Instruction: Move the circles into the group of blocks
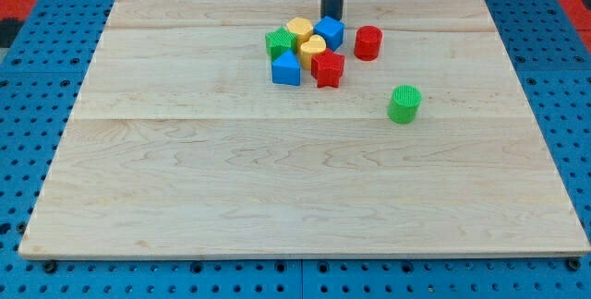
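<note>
A cluster of blocks sits near the view's top centre: a green block (278, 41), a yellow block (298, 29), a blue cube (330, 31), a yellow heart-like block (312, 51), a blue triangular block (285, 68) and a red star (328, 68). A red cylinder (367, 42) stands just right of the cluster, a small gap from the blue cube. A green cylinder (404, 103) stands alone, lower right of the cluster. My tip (331, 17) is at the cluster's top edge, right behind the blue cube.
The blocks lie on a light wooden board (185, 197). Around it is a blue perforated surface (28, 133), with red areas at the view's top corners.
</note>
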{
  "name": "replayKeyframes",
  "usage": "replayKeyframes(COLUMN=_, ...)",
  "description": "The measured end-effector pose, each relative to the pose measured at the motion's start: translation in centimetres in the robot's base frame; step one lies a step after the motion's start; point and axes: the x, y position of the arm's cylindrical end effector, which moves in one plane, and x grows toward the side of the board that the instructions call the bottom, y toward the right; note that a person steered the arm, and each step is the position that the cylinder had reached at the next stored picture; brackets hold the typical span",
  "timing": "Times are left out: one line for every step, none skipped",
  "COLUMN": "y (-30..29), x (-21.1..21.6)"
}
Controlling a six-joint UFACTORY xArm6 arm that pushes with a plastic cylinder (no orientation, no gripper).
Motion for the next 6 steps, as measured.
replayKeyframes(y=3.7, x=-0.9)
replayKeyframes(y=7.2, x=-0.6)
replayKeyframes(y=10.0, x=0.7)
replayKeyframes(y=11.4, x=3.1)
replayKeyframes(y=11.4, x=5.9)
replayKeyframes(y=10.3, x=6.2)
